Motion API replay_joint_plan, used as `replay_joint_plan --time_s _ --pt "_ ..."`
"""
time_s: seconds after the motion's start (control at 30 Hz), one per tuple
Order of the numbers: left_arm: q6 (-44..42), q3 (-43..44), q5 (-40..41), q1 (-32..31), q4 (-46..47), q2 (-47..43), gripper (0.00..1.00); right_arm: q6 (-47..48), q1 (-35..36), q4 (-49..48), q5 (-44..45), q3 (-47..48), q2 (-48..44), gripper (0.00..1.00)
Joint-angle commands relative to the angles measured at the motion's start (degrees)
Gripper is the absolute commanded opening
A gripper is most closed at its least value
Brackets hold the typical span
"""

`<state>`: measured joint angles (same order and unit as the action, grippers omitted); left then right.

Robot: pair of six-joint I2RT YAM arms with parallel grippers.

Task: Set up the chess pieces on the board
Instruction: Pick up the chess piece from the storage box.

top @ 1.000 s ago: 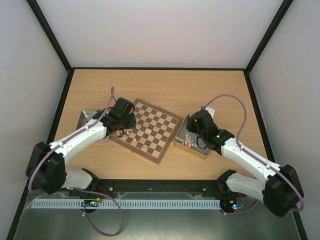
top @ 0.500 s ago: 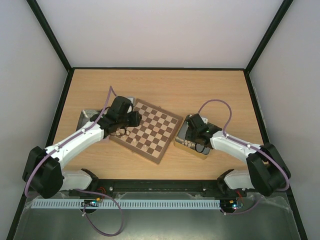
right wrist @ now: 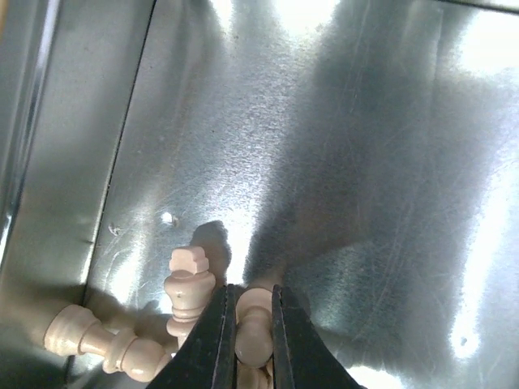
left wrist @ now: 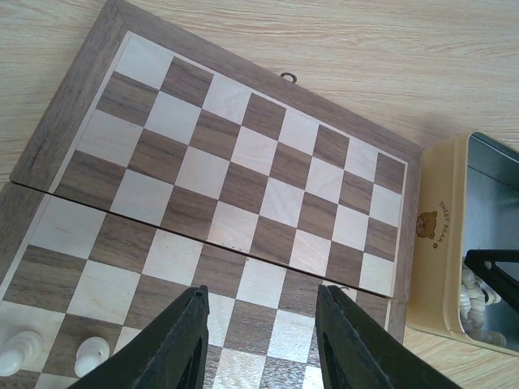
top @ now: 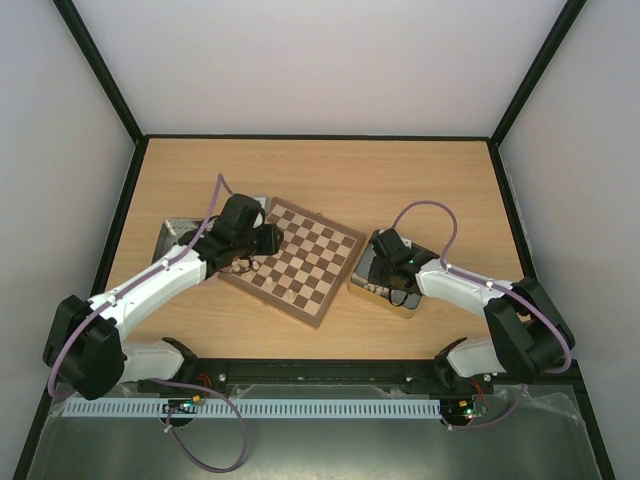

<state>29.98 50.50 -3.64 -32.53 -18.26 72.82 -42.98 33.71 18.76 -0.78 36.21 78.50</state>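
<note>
A: Overhead camera is looking down from the near edge, high up, taking in the whole counter [top: 330, 170].

B: Left wrist is hovering close above the board [left wrist: 243, 162]; right wrist is peering deep inside the tin [right wrist: 324, 121]. Overhead is sharing both.

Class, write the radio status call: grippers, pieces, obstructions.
Right gripper shut on cream piece in tin. Left gripper open, empty, over board. Other pieces crowd beside the gripped one.

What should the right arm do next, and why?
Probably lift straight up. Its fingers are shut on a cream chess piece in the tin, with other pieces close beside it, and the board has many bare squares.
</note>
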Motion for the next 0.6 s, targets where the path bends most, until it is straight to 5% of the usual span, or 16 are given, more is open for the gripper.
replay_joint_plan --time_s 0.0,0.27,0.57 --pt "0.2 -0.7 -0.4 0.1 0.8 -1.4 0.40 -0.1 -0.1 1.3 3.8 1.4 -0.8 0.03" --pt "1.1 -0.9 1.1 0.0 1.3 -2.8 0.41 -0.2 -0.1 4.1 12.2 3.5 -8.6 0.02" --pt "5.2 -1.1 12.7 0.3 -0.9 -6.8 0.44 2.5 3.0 -0.1 -0.1 8.5 -9.8 0.02"
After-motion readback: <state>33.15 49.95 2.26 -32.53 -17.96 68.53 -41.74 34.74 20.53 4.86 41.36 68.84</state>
